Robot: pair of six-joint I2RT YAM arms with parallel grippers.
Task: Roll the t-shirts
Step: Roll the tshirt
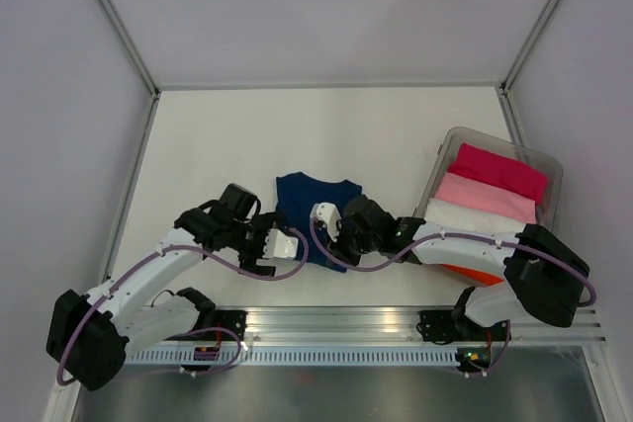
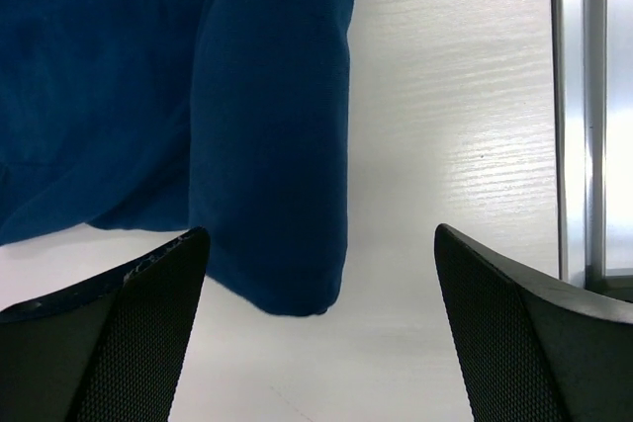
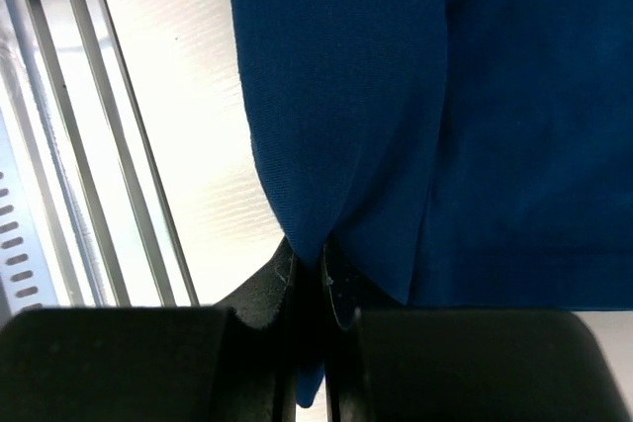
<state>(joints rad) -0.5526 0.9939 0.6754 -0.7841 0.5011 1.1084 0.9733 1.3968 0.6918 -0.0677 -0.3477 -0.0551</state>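
A navy blue t-shirt (image 1: 315, 203) lies folded in the middle of the white table. My right gripper (image 1: 331, 227) is shut on its near right edge; the right wrist view shows the navy cloth (image 3: 346, 126) pinched between my fingers (image 3: 267, 289). My left gripper (image 1: 280, 249) is open at the shirt's near left corner. In the left wrist view the folded navy corner (image 2: 277, 145) shows between the wide-apart fingers (image 2: 119, 333). Magenta (image 1: 499, 170), pink (image 1: 485, 198), white (image 1: 465, 217) and orange (image 1: 477, 275) shirts lie folded in a bin.
A clear plastic bin (image 1: 547, 160) stands at the right side of the table. A metal rail (image 1: 396, 321) runs along the near edge by the arm bases. Grey walls enclose the table on three sides.
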